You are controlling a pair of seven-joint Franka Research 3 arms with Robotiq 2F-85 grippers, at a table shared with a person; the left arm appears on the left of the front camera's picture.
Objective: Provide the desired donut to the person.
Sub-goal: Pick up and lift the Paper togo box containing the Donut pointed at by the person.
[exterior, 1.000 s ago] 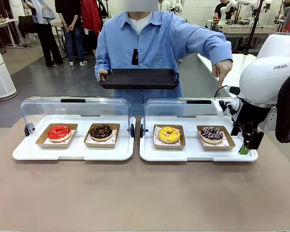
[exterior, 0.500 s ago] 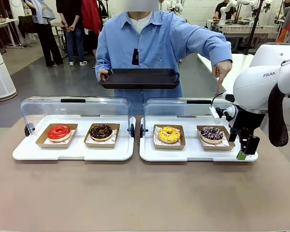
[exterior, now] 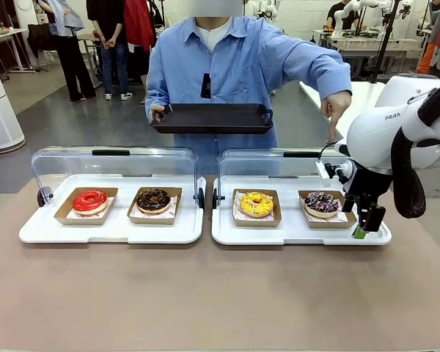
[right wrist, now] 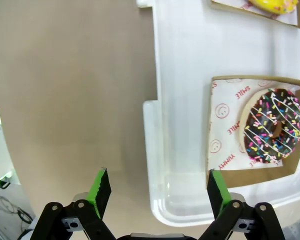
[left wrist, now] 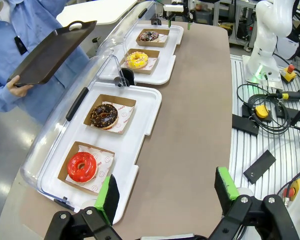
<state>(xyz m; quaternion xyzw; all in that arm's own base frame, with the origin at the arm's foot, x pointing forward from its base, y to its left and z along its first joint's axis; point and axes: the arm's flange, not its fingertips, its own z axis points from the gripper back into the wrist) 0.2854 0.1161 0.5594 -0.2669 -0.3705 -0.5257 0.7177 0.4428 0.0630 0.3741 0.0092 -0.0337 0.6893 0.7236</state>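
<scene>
The person (exterior: 235, 59) across the table holds a black serving tray (exterior: 213, 118) in one hand and points the other hand (exterior: 338, 108) down at the chocolate donut with sprinkles (exterior: 322, 203), which lies in a cardboard dish at the right end of the right white tray (exterior: 293, 233). My right gripper (exterior: 362, 227) hangs open over that tray's near right corner. In the right wrist view the right gripper (right wrist: 158, 186) is above the tray's corner, beside the sprinkle donut (right wrist: 274, 131). My left gripper (left wrist: 166, 189) is open high above the table's left end.
Three other donuts sit in dishes: yellow (exterior: 257, 203), plain chocolate (exterior: 154, 199) and red (exterior: 89, 199), the last two on the left white tray (exterior: 110, 229). Clear lids (exterior: 114, 165) stand raised behind both trays. Bare table stretches along the near side.
My right arm has shifted left, carrying its open gripper closer to the right tray's end. The person's pointing hand and black tray have stayed in place.
</scene>
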